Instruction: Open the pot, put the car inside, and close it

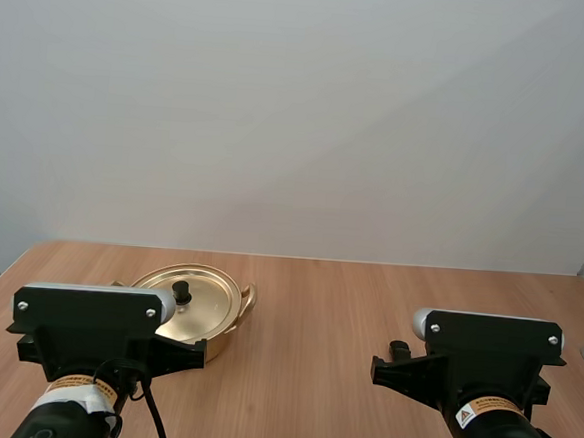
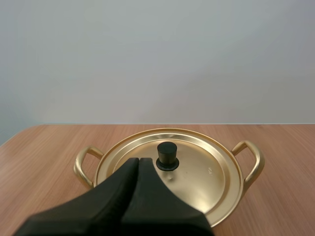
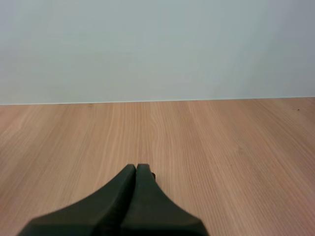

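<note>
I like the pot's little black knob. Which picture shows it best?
The left wrist view: the knob stands close and whole on the lid, just past the left gripper. The high view shows it small and far. The right wrist view faces table elsewhere.

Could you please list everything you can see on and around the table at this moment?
pot: one, gold, on the table in front of the left arm
lid: one, gold, sitting closed on the pot
knob: one, black, at the centre of the lid
table: one, light brown wood, under everything
left gripper: one, black, fingers shut together, tips just short of the knob and over the near side of the lid
right gripper: one, black, fingers shut together, over the table, with a small black object just past the tips
</note>
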Tool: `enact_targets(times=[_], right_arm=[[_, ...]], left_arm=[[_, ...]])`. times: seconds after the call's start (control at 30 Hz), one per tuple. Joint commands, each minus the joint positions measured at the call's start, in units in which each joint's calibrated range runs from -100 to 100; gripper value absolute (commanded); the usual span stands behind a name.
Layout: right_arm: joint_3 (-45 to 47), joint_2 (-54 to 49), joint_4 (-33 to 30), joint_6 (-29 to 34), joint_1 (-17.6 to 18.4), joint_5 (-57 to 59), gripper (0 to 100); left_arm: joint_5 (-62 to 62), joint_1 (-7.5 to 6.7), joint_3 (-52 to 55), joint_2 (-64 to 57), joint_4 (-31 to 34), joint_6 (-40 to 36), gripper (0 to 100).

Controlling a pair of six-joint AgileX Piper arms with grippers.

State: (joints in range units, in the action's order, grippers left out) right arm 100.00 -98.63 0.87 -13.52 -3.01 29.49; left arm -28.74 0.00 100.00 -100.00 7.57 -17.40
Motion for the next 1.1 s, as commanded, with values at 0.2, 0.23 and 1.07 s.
enact_targets(times=[0.2,0.23,1.07], right_arm=[[0.00,0.03,-0.06,0.02,-0.02,-0.04,0],[0.00,0.03,-0.06,0.02,-0.02,-0.04,0],[0.00,0.03,2.35,0.02,-0.02,-0.25,0]], left_arm=[[-0.05,0.00,0.00,0.00,0.01,-0.02,0],[-0.05,0.00,0.00,0.00,0.01,-0.02,0],[2.91,0.00,-5.49,0.00,-2.64,9.12,0]])
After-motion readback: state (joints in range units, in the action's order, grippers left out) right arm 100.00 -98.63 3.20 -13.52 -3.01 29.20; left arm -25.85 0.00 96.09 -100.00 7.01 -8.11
